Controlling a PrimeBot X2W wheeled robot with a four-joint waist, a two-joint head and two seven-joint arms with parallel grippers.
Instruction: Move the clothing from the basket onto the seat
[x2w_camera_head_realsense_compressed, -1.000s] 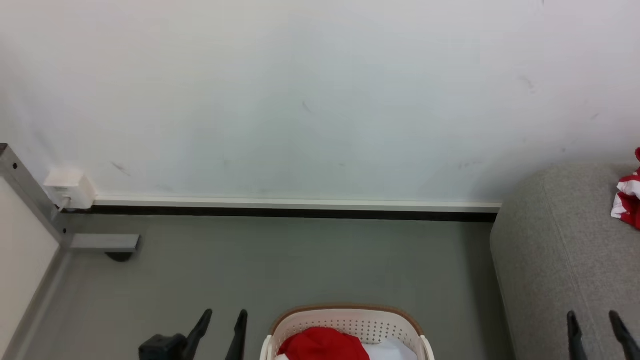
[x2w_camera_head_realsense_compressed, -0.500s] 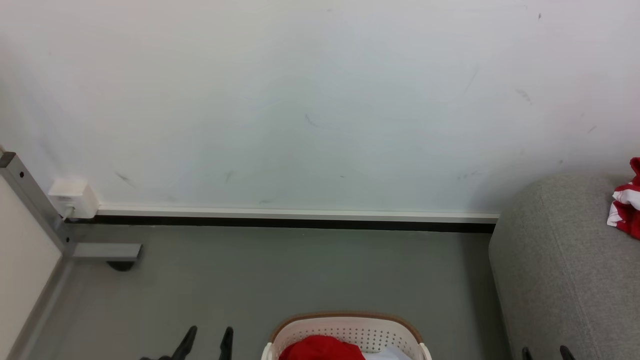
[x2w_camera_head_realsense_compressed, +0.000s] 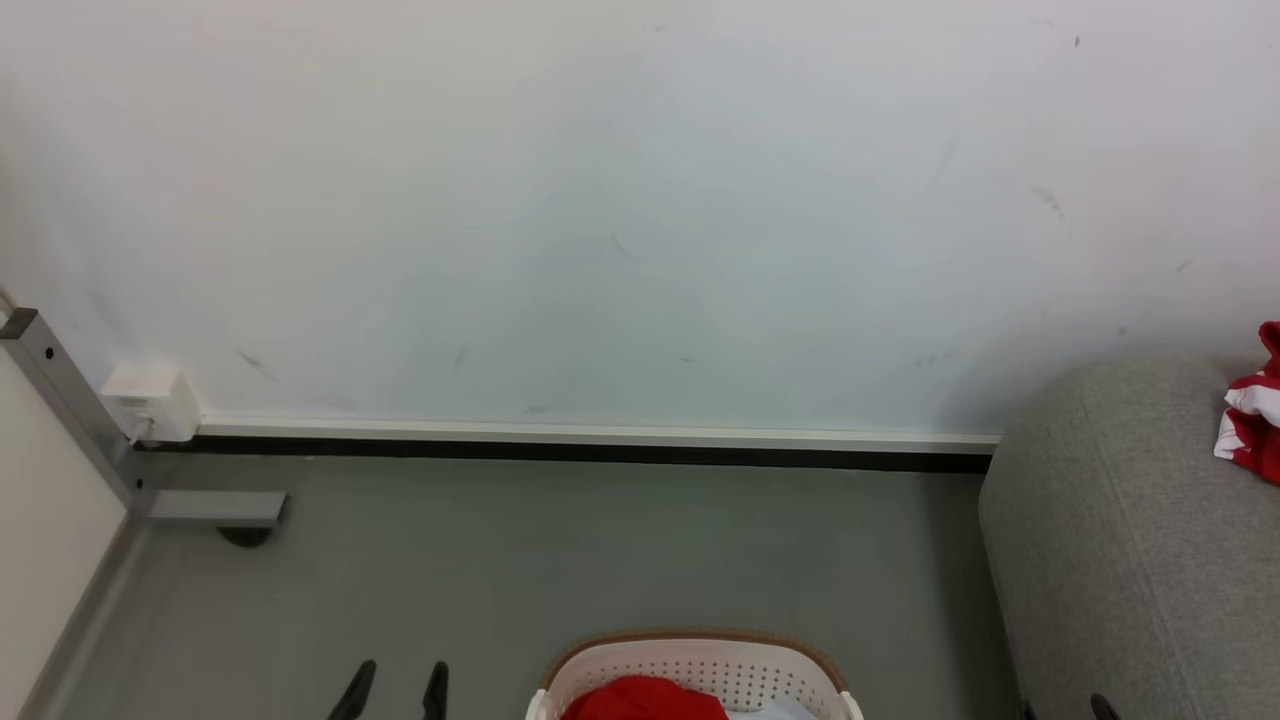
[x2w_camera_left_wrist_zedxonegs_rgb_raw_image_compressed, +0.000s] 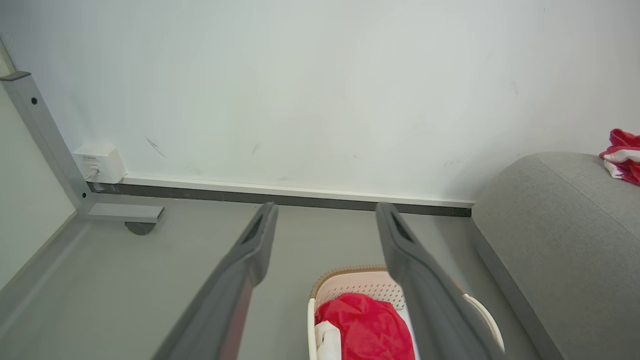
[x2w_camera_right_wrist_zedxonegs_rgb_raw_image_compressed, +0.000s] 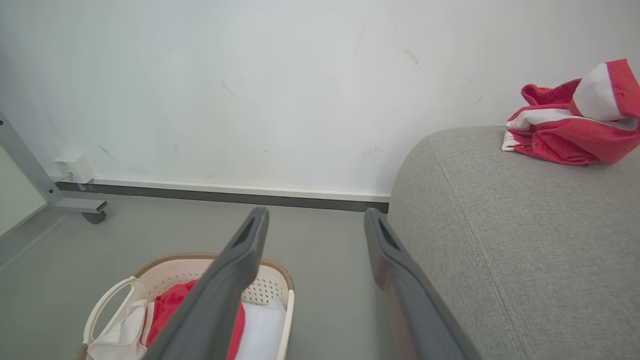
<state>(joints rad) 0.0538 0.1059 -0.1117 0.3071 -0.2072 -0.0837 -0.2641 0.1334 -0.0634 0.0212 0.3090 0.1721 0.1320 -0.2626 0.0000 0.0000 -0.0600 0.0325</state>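
Metal frame: far left, a grey metal frame (x2w_camera_head_realsense_compressed: 215, 508) on a caster, with a white wall box (x2w_camera_head_realsense_compressed: 150, 403) just above it. Both are bystanders, well apart from the action.
Left gripper: the left gripper (x2w_camera_head_realsense_compressed: 400, 685) sits low, just left of the basket, with fingers spread wide and nothing between them. It looks parked at the ready rather than reaching.
Basket: the basket (x2w_camera_head_realsense_compressed: 690, 655) stands on the grey floor (x2w_camera_head_realsense_compressed: 600, 540), between the two arms. My guess is it's put there so either arm can dip in.
Clothing to go: a red garment (x2w_camera_head_realsense_compressed: 645, 698) is heaped inside, with white fabric (x2w_camera_right_wrist_zedxonegs_rgb_raw_image_compressed: 262, 327) beside it, so the job isn't finished.
Right gripper: the right gripper (x2w_camera_right_wrist_zedxonegs_rgb_raw_image_compressed: 314, 222) has its jaws apart and empty, pointing at the strip of floor between basket and seat. It's handily placed for either one.
Seat: the seat (x2w_camera_head_realsense_compressed: 1130, 560) is on the right, its rounded end near the basket, and that makes for a short carry.
Clothing delivered: a striped garment (x2w_camera_right_wrist_zedxonegs_rgb_raw_image_compressed: 570, 125) lies crumpled on top of the seat by the wall, well clear of both arms. That's one piece home!
Next call: an open claw needs to drop into the basket and pinch that red heap. Soft cloth may snag on the rim.
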